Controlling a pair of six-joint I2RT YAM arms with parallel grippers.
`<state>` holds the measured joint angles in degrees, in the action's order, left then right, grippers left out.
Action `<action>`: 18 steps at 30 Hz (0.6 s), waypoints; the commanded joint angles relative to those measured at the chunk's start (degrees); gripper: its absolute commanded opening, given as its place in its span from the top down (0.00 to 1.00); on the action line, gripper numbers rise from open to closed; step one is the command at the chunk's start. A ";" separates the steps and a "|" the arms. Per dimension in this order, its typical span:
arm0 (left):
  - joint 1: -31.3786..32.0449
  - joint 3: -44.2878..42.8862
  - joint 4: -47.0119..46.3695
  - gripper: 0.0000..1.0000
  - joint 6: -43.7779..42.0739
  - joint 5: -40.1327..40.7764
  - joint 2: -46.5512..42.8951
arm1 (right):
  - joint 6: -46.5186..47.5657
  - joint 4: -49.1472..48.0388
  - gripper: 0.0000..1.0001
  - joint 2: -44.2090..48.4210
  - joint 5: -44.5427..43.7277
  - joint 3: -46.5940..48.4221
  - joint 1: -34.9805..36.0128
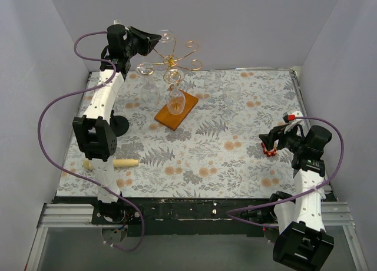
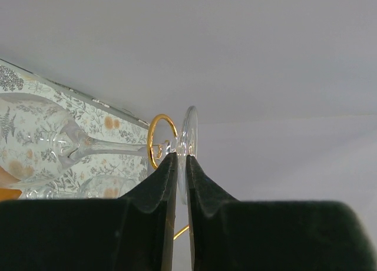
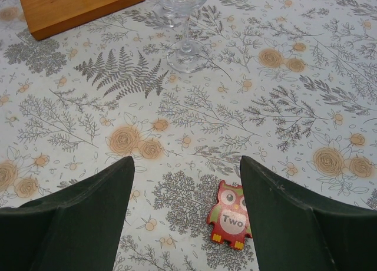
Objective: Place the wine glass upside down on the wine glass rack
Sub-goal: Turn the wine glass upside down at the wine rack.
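Observation:
The wine glass (image 2: 189,132) lies sideways in the left wrist view, its stem running left to the bowl. My left gripper (image 2: 181,157) is shut on the thin edge of its foot. A gold curl (image 2: 162,138) of the wine glass rack sits around the stem just beside the foot. From above, my left gripper (image 1: 154,41) is raised at the far left, level with the top of the copper-gold rack (image 1: 175,61), whose wooden base (image 1: 176,109) is on the table. My right gripper (image 1: 272,139) hovers open and low at the right.
Another glass (image 1: 175,101) hangs bowl down over the rack's base. An upright glass (image 3: 184,29) stands on the cloth near the base (image 3: 76,6). A red owl tile (image 3: 231,215) lies under my right gripper (image 3: 185,165). A black round-footed stand (image 1: 119,125) and a cream stick (image 1: 121,162) are at the left.

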<state>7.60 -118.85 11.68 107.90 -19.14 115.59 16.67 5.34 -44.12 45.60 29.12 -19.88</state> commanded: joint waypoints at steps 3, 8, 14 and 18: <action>-0.56 -0.16 -3.07 0.92 -0.23 -0.90 -6.17 | -0.14 -3.06 0.20 1.05 1.15 -0.47 -0.34; -0.56 0.46 -3.16 0.89 -0.23 -0.99 -6.52 | -0.14 -3.15 0.20 1.14 1.07 -0.56 -0.42; -0.65 1.34 -3.51 0.85 -0.23 -0.99 -7.13 | -0.23 -3.32 0.20 1.23 1.07 -0.65 -0.51; -0.74 1.69 -3.51 0.83 -0.14 -1.08 -7.48 | -0.32 -3.32 0.20 1.32 1.07 -0.65 -0.51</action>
<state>7.57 -117.25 11.31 107.90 -19.88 114.65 16.64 4.49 -43.59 45.60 28.47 -19.92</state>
